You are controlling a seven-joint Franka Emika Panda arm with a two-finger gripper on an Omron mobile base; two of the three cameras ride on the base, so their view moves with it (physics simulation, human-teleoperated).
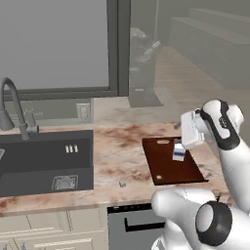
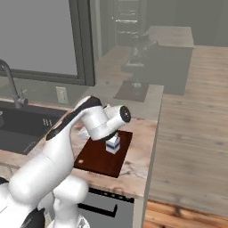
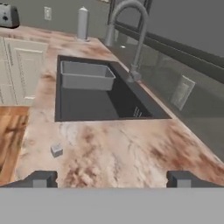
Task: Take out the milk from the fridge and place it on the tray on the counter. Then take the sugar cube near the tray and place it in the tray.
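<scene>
The milk stands upright on the dark reddish-brown tray, near its right side; the right base view shows the same carton on the tray. My gripper is open with nothing between its fingertips, and it looks across the counter toward the sink. The hand is raised well above the tray, apart from the milk. The sugar cube lies on the counter left of the tray, near the front edge, and it appears low left in the hand view. The fridge is out of view.
A black sink with a curved faucet takes up the counter's left part, and a grey bin sits inside it. A wall outlet and a window lie behind. The dishwasher front is below the counter edge.
</scene>
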